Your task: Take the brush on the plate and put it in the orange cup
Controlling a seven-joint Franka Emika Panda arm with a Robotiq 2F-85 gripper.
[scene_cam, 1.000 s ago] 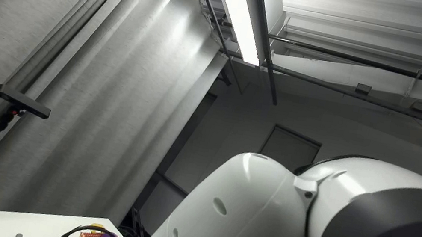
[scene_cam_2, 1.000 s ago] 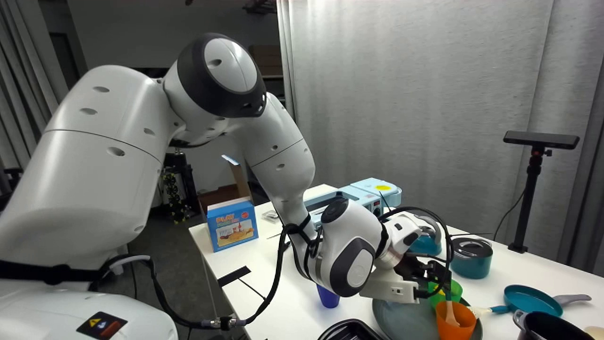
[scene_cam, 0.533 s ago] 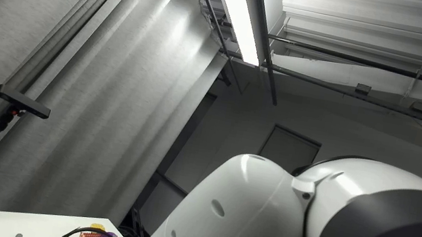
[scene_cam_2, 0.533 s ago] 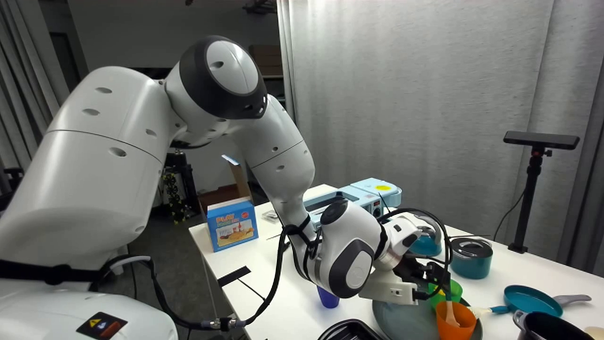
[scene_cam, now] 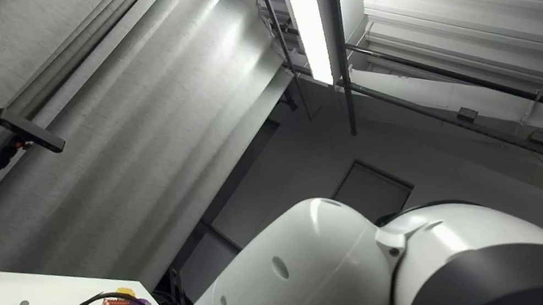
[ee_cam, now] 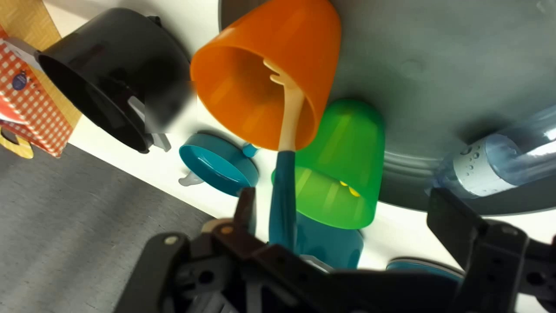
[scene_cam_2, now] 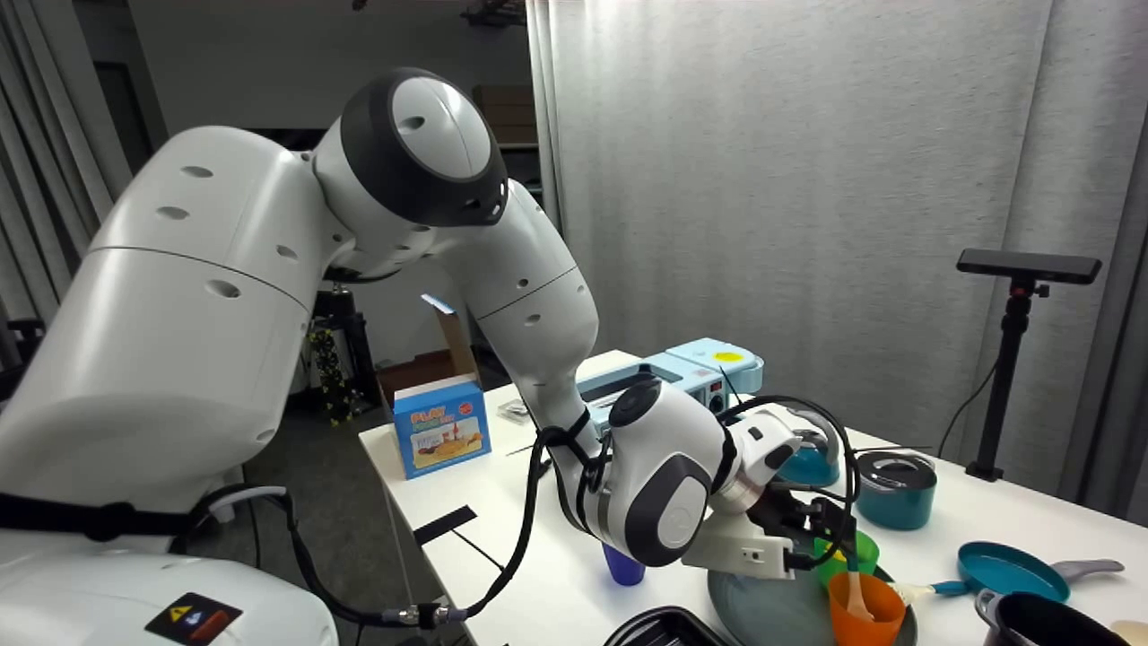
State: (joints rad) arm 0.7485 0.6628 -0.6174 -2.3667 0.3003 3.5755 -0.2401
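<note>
The orange cup stands at the near edge of the grey plate. A tool with a teal handle and cream, prong-like head leans in the cup, head down and handle up. Another cream-tipped, teal-handled tool lies beside the plate, partly behind the cup; I cannot tell which is called the brush. In the wrist view, the orange cup is ahead of my gripper. The gripper is open, fingers wide apart. The leaning handle runs between them, nearer the left finger, with a visible gap; its end is hidden.
A green cup with something yellow inside sits beside the orange cup. A clear bottle-like object is near the right finger. A black pot, teal pan, teal pot, black tray and blue cup surround the plate.
The arm's upper links shifted very slightly between the earliest frames and half a second ago, then stayed still. The cups and the tool in the orange cup have not visibly moved.
</note>
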